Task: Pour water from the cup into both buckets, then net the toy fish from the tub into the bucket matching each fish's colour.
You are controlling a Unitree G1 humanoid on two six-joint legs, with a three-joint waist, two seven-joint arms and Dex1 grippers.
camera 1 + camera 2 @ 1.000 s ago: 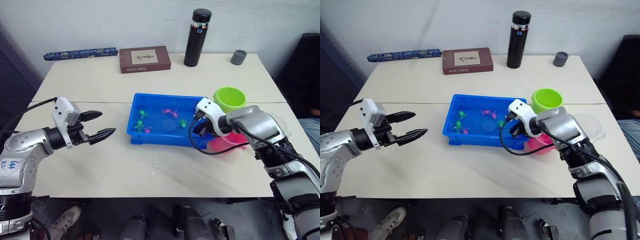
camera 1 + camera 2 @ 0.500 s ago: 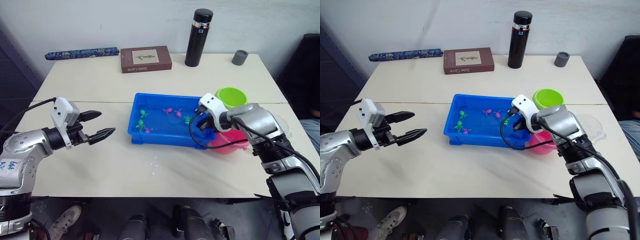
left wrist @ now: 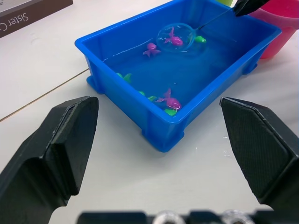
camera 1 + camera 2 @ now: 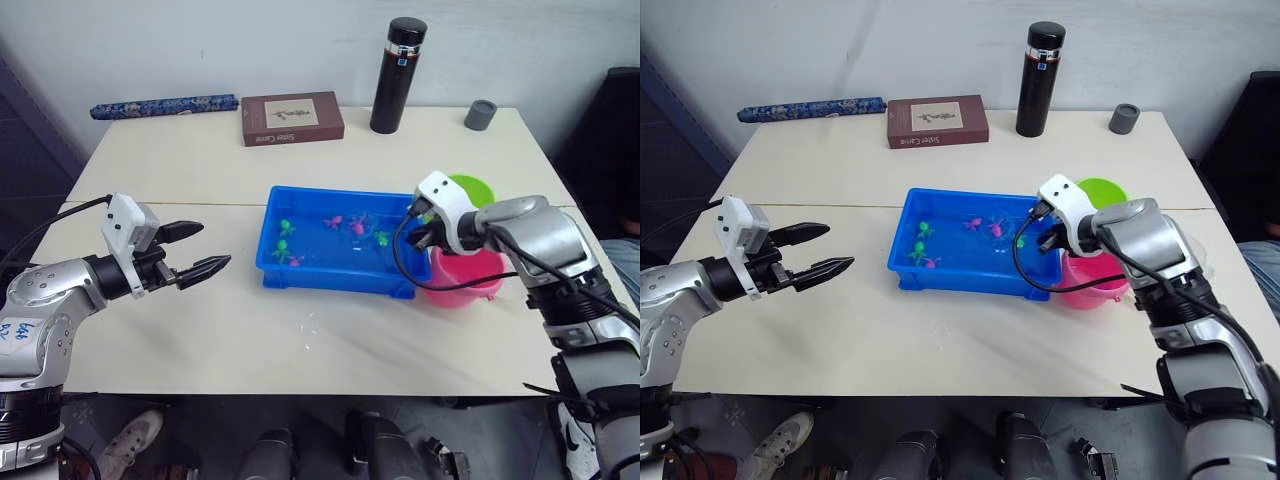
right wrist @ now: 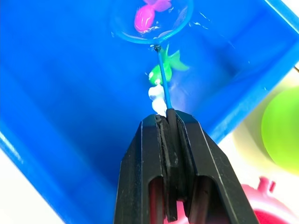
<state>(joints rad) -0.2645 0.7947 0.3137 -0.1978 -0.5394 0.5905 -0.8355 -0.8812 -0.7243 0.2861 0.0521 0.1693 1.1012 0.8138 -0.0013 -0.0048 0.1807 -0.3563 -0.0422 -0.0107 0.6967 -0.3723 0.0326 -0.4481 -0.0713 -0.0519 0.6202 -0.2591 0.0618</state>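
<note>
The blue tub (image 4: pixel 275 268) holds water and several toy fish, such as a green fish (image 4: pixel 284 226) and a pink fish (image 3: pixel 170 101). My right gripper (image 5: pixel 167 116) is shut on the net's thin handle (image 5: pixel 163 74) over the tub's right end. The net's ring (image 3: pixel 176 36) sits at the water with a pink fish (image 5: pixel 146 17) inside it. A green fish (image 5: pixel 168 66) floats just beside the ring. The pink bucket (image 4: pixel 468 280) and green bucket (image 4: pixel 472 187) stand right of the tub. The clear cup is right of the buckets. My left gripper (image 4: pixel 215 245) hovers open left of the tub.
A black flask (image 4: pixel 397 75), a small grey cup (image 4: pixel 480 113), a brown book (image 4: pixel 292 118) and a rolled blue patterned item (image 4: pixel 163 105) line the table's far edge. Water drops (image 4: pixel 310 328) lie in front of the tub.
My right gripper has drawn the net from the tub's middle toward its far right end, and a pink fish now sits in the ring. My left arm has not moved.
</note>
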